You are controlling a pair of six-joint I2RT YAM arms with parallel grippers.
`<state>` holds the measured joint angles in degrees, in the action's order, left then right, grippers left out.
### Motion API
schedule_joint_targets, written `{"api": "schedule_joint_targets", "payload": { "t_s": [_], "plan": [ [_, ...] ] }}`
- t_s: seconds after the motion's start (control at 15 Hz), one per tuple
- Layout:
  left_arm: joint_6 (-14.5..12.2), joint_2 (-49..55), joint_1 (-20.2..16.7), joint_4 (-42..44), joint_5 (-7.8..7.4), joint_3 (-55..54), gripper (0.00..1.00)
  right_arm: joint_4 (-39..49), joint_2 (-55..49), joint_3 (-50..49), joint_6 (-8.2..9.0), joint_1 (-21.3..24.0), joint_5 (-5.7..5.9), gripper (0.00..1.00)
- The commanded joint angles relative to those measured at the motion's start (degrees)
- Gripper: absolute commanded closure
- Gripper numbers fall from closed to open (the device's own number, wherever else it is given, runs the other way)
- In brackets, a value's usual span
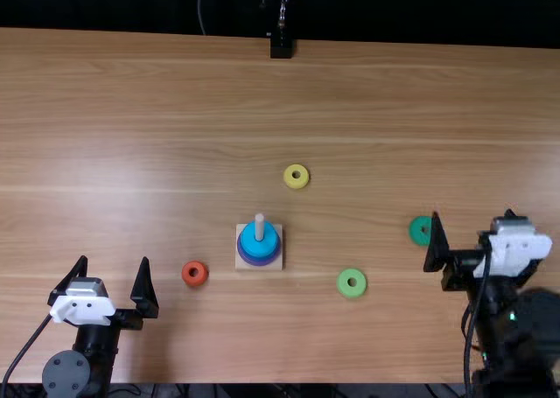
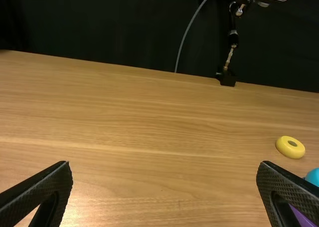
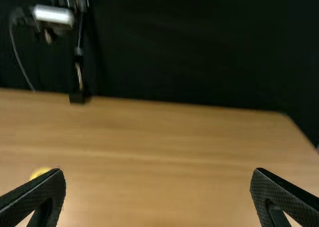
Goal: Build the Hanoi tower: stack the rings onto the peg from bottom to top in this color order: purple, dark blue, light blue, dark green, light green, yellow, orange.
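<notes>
The wooden table (image 1: 131, 136) spanned the frame, its far edge near the top and its near edge along the bottom, with broad wood between the yellow ring and the far edge. At lower right, the right gripper (image 1: 472, 214) stood wide, its left finger just beside the dark green ring (image 1: 418, 231), partly covering it. At lower left, the left gripper (image 1: 114, 260) stood wide too, pointing up the frame. The square peg base (image 1: 241, 264), below centre, bore the purple ring (image 1: 259, 261) under the light blue ring (image 1: 255, 247), around the peg (image 1: 259, 226). The light green ring (image 1: 343, 282) lay right of it, the orange ring (image 1: 187, 274) left, the yellow ring (image 1: 288, 178) above.
</notes>
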<state>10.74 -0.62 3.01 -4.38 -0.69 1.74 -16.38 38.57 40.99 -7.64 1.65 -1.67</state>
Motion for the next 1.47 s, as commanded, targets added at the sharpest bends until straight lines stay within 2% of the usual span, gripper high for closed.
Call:
{"api": "schedule_joint_targets", "payload": {
  "t_s": [0.0, 0.33, 0.4, 0.47, 0.53, 0.6, 0.73, 1.4],
  "plan": [
    [0.0, 0.6, 0.3, 0.3, -0.79, -1.7, 0.00, -2.7, 4.7, 3.6, -0.06, 0.3, 0.93, 0.00],
    [0.0, 0.6, 0.3, 0.3, -0.79, -1.7, 0.00, -15.8, 29.7, 12.2, 0.68, 0.5, 0.51, 0.00],
    [0.0, 0.6, 0.3, 0.4, -0.89, -1.7, 0.00, -17.4, 33.6, 13.5, 3.31, 0.9, 0.51, 0.00],
    [0.1, 0.6, 0.3, 0.3, -0.79, -1.7, 0.00, -17.3, 36.8, 14.8, 6.69, 2.1, 0.30, 0.00],
    [0.0, 0.6, 0.3, 0.4, -0.79, -1.7, 0.00, -17.0, 39.6, 15.4, 9.12, 3.4, 0.30, 0.00],
    [0.0, 0.6, 0.3, 0.3, -0.79, -1.7, 0.00, -16.9, 42.5, 16.3, 9.64, 3.7, 0.41, 0.00],
    [0.0, 0.6, 0.3, 0.3, -0.89, -1.7, 0.00, -16.9, 47.6, 17.8, 9.43, 4.1, 0.62, 0.00],
    [0.1, 0.6, 0.3, 0.3, -0.89, -1.7, 0.00, -16.7, 59.3, 20.9, 9.01, 4.2, 0.83, 0.00]
  ]
}}
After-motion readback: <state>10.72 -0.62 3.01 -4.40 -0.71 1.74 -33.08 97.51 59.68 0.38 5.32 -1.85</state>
